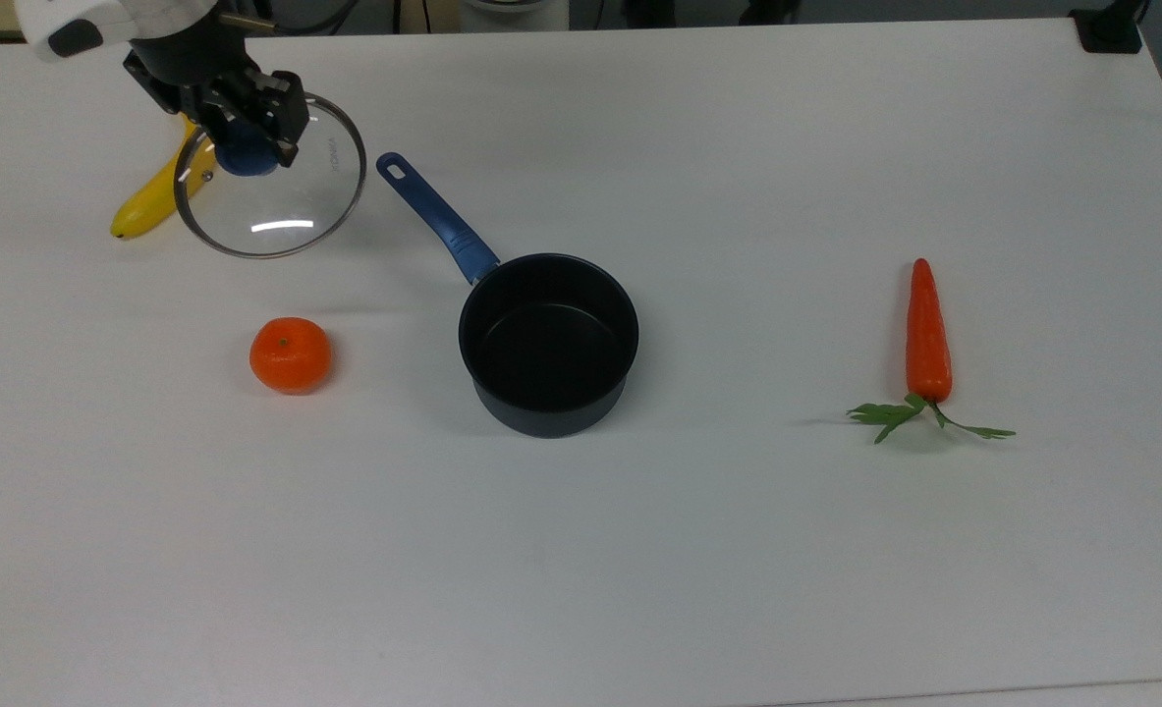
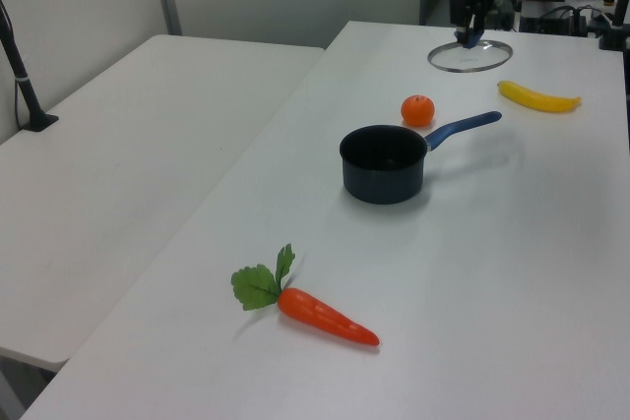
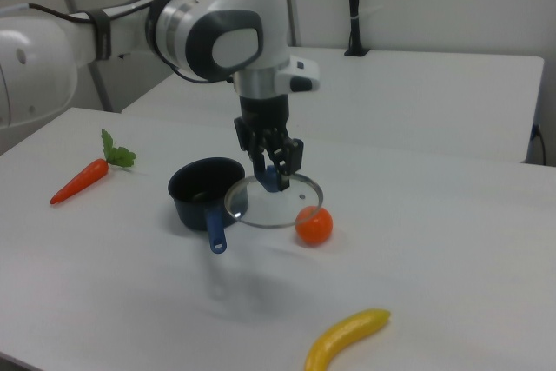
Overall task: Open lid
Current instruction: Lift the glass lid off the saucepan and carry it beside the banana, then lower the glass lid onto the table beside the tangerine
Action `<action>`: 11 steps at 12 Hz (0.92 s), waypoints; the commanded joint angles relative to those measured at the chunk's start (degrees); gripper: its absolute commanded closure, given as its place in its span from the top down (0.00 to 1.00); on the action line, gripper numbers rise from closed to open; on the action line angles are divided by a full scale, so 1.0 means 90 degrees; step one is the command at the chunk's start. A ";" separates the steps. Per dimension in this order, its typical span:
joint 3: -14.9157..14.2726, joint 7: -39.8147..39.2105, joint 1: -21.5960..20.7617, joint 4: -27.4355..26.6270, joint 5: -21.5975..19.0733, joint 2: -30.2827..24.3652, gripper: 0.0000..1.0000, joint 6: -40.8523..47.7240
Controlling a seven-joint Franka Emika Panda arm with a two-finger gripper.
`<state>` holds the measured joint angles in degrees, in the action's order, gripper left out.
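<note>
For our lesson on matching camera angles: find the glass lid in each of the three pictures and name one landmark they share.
Top view: the lid is upper left, held by its blue knob in the tool, overlapping the banana.
Left view: the lid is upper right, beyond the orange.
Right view: the lid is at centre, between the saucepan and the orange.
Shared landmark: the orange.

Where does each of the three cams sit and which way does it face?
Top view: high over the table edge opposite the arm, looking down; gripper holds the lid.
Left view: low at the carrot end, looking along the table; gripper far off.
Right view: low at the banana end, facing back; arm and wrist show.
All share the saucepan.
</note>
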<state>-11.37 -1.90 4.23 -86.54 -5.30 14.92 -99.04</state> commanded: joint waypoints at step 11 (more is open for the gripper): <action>0.0013 -0.0248 0.0068 -0.2563 0.0423 -0.0291 0.35 -0.2638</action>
<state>-11.24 -3.85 5.07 -107.56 -2.40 13.74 -121.04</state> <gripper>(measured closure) 0.396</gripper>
